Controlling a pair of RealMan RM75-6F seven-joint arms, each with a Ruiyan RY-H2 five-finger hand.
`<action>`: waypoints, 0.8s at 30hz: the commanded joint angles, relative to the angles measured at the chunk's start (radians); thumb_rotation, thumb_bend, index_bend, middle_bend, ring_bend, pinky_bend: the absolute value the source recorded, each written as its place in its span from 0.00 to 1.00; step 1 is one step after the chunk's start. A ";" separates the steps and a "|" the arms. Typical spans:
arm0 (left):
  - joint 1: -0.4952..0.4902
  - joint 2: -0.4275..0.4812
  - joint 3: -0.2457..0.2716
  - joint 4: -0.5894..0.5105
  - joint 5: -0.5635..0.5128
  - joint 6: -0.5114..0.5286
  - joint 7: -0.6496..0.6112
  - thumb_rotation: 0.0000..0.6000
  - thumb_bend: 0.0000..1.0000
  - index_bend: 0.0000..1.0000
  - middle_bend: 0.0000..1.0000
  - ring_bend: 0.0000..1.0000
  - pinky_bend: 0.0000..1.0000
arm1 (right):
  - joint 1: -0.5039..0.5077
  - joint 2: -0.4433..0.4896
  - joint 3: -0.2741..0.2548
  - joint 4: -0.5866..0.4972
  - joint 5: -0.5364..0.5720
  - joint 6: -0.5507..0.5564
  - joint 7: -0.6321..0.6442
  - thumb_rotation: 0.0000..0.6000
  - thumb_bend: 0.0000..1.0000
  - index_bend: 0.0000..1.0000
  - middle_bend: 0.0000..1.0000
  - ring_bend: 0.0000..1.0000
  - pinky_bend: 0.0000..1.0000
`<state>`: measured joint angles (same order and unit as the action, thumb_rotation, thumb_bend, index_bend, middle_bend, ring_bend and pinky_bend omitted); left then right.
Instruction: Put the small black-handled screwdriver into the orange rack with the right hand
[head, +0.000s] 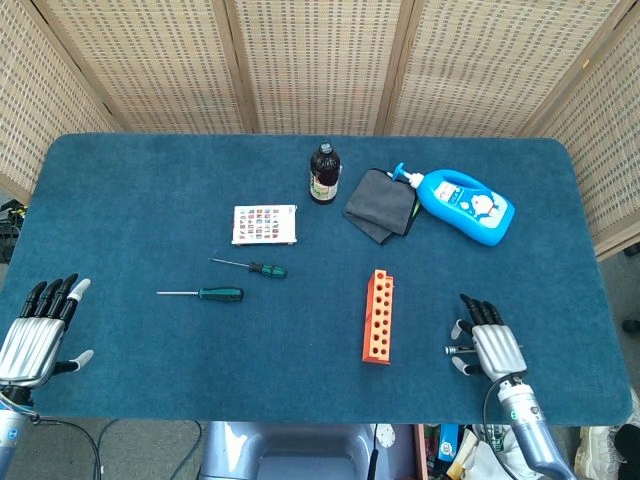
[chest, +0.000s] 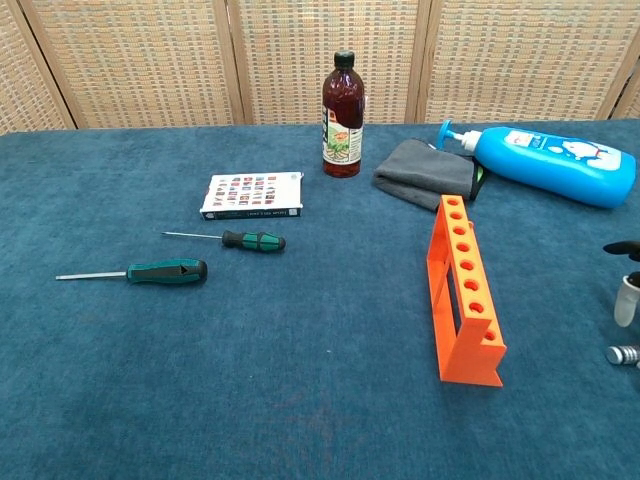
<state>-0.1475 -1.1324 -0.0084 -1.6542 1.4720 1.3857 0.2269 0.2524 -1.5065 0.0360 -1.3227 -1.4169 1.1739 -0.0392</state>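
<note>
Right hand (head: 487, 345) empty, near table's (head: 560, 400) front edge.

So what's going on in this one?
Nothing is being handled yet. The small screwdriver lies on the table beside a larger one, well away from the orange rack. The right hand sits open near the table's front edge, right of the rack; the left hand is open at the far left.

I get bright, even light from above in both views; shadows on the desk (head: 150, 180) are short and soft. Everything is in sharp focus, without blur. The blue bottle (chest: 560, 165) shows a faint sheen, no harsh glare. Edges look straight.
</note>
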 joint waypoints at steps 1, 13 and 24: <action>0.000 0.000 0.000 0.000 0.000 0.001 0.002 1.00 0.00 0.00 0.00 0.00 0.00 | 0.001 -0.006 -0.003 0.009 0.002 -0.005 0.006 1.00 0.22 0.47 0.00 0.00 0.00; -0.001 -0.002 0.000 0.001 -0.001 0.000 0.008 1.00 0.00 0.00 0.00 0.00 0.00 | 0.006 -0.026 -0.008 0.054 0.012 -0.028 0.022 1.00 0.22 0.48 0.00 0.00 0.00; -0.002 -0.005 0.001 0.002 0.000 -0.003 0.011 1.00 0.00 0.00 0.00 0.00 0.00 | 0.012 -0.027 -0.003 0.070 0.015 -0.029 0.027 1.00 0.22 0.48 0.00 0.00 0.00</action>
<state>-0.1497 -1.1369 -0.0070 -1.6526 1.4721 1.3830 0.2375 0.2642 -1.5338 0.0333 -1.2526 -1.4023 1.1443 -0.0123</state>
